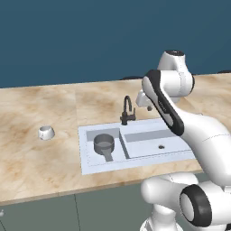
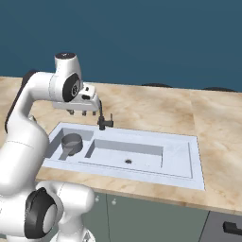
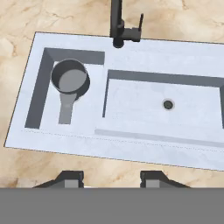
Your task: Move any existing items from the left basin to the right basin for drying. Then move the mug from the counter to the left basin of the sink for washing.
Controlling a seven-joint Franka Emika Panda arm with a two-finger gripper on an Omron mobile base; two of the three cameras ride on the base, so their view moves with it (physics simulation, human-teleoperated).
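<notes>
- The counter [image 1: 40, 158], your beige marble-patterned worktop, runs the full width of both base views over grey-green cabinet fronts [image 2: 156, 212], with a dark blue wall behind it
- The sink [image 3: 26, 100], a pale blue-grey double-basin unit with a flat rim, is set into the counter in front of the arm
- The right basin [image 3: 183, 120] is the wider rectangular recess; you see its small round drain hole near the middle of its floor
- The left basin [image 3: 37, 96] is the smaller squarish recess, just beside the right one across a narrow divider
- The black curved faucet [image 1: 127, 110] stands on the back rim, roughly behind the divider
- The pan [image 3: 70, 81], small, dark grey and round, sits upright on the left basin floor, its short flat handle pointing toward the front edge of the sink
- The white mug [image 1: 46, 132] rests on the counter, well apart from the sink on its left side
- Your gripper [image 3: 111, 179] hangs high above the front of the sink, pointing down; in the hand view its two dark fingertips stand apart with nothing between them, clear of the pan and the mug
</notes>
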